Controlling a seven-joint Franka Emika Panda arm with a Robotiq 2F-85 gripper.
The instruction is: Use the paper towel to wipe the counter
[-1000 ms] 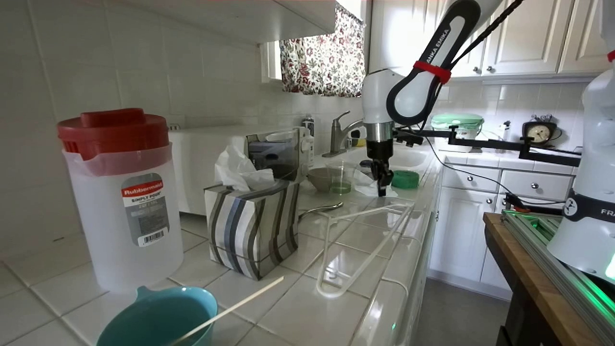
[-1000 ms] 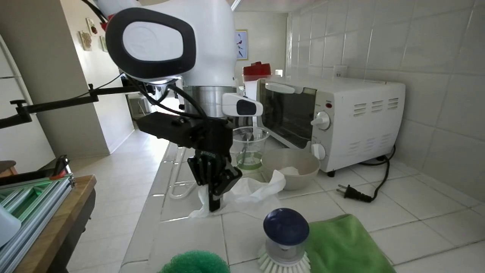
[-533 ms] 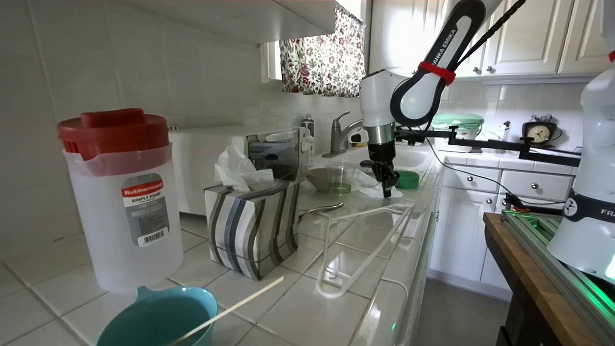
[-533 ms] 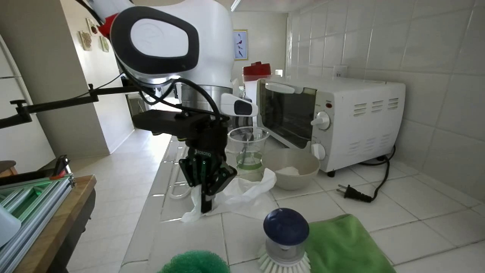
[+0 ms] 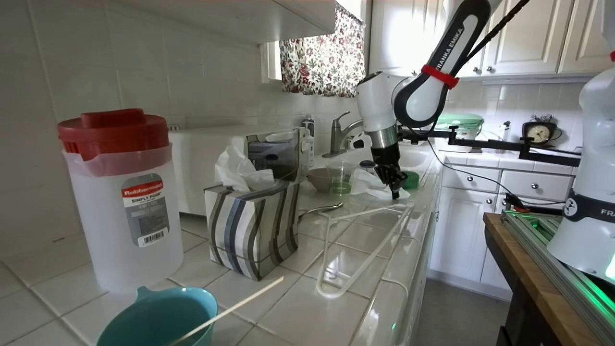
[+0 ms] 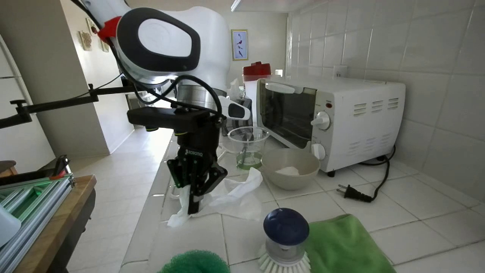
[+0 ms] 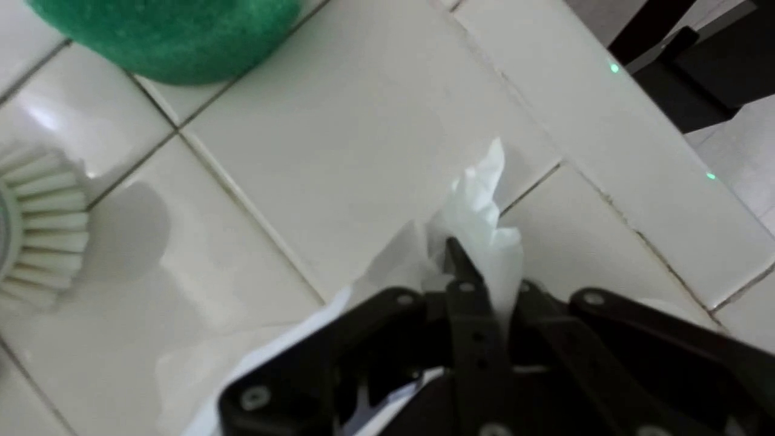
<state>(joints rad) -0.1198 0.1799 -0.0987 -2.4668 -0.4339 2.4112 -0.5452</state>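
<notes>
1. The paper towel (image 6: 238, 200) is grasped by the tool (image 6: 194, 204), whose fingers are clenched on it; in the wrist view, a crumpled tip is seen poking out past them.
2. The rest of the towel is spread loosely over the white tiled surface (image 6: 318, 203), with one fold raised near the bowl (image 6: 284, 184).
3. The tool is tilted and held low, close to the rounded front edge; whether the tiles are touched by the fingertips cannot be told.
4. Something white is held in the bowl, and a clear cup (image 6: 248, 147) with a green lower part is set just beside it.
5. A white toaster oven (image 6: 363, 121) is placed near the tiled wall (image 6: 435, 64), and a plug (image 6: 358, 194) on a black cord is seen lying on the tiles.
6. A brush (image 6: 286, 228) with a dark blue knob is stood bristles down beside a green cloth (image 6: 344, 246); a green sponge (image 7: 175, 39) is seen near the brush.
7. In an exterior view, a striped tissue box (image 5: 252, 230), a red-lidded pitcher (image 5: 120, 206) and a teal cup (image 5: 144, 310) with a thin stick (image 5: 240, 304) in it are shown in the foreground.
8. A white triangular frame (image 5: 326, 250) is rested between the box and the front edge.
</notes>
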